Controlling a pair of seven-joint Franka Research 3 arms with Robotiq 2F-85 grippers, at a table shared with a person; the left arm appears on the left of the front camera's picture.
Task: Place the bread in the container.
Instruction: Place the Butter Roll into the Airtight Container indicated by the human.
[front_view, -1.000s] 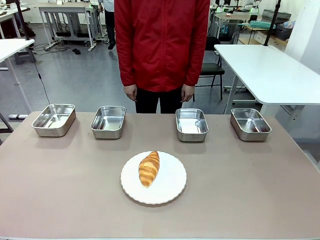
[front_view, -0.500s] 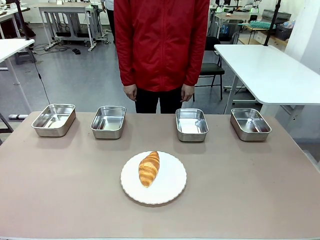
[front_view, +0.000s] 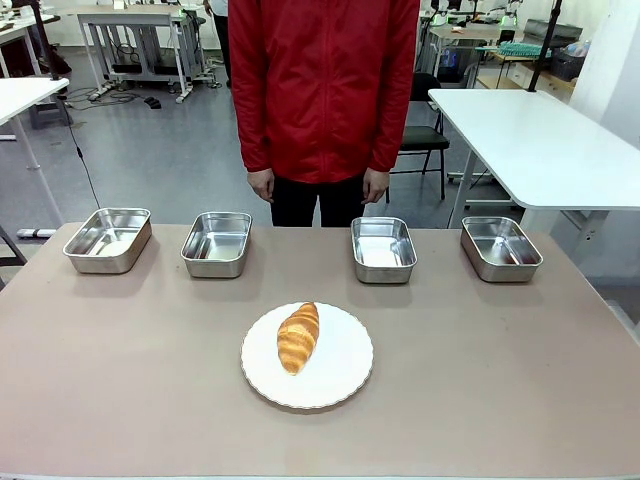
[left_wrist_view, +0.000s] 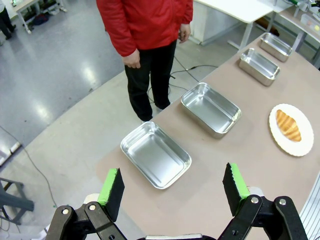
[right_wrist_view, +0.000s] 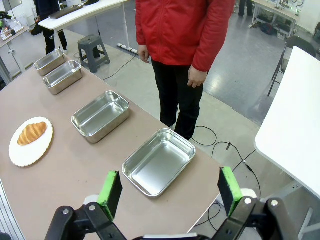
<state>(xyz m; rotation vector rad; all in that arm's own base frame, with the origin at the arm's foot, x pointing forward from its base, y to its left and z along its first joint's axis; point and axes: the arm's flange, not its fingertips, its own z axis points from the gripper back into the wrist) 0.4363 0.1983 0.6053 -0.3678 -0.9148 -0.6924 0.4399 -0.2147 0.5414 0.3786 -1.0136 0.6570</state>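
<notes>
Bread (front_view: 298, 337) lies on a white plate (front_view: 345, 388) on the tabletop (front_view: 500, 370), near a row of four steel containers (front_view: 217, 243). Left hand (left_wrist_view: 172, 172) and right hand (right_wrist_view: 169, 175): both spread apart, holding nothing.

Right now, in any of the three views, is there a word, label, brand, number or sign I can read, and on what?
None can be read.
The bread, the white plate, the steel pans and the table bear no print.
The person's red jacket shows no lettering.
Items on the far benches: too small and blurred to tell.
</notes>
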